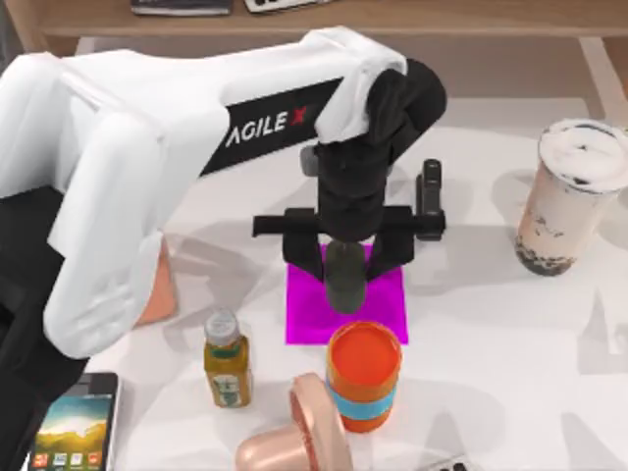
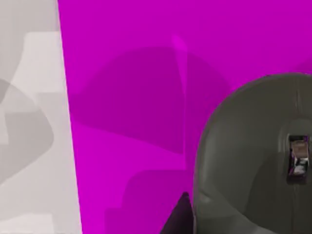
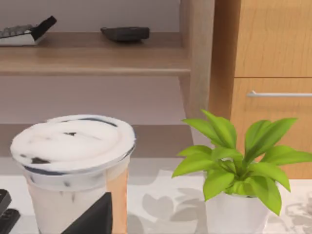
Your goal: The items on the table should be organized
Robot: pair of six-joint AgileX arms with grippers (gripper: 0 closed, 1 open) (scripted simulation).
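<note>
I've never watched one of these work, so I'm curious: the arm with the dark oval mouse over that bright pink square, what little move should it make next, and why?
Probably open and lift away. In the top view the left gripper hangs over the magenta mat with the mouse under it, and the left wrist view shows the mouse low over the mat, so it seems placed.

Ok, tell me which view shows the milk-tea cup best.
The top view: the whole milk-tea cup stands upright at the table's right, pearls at its bottom. The right wrist view shows it close, lower part cut off.
</note>
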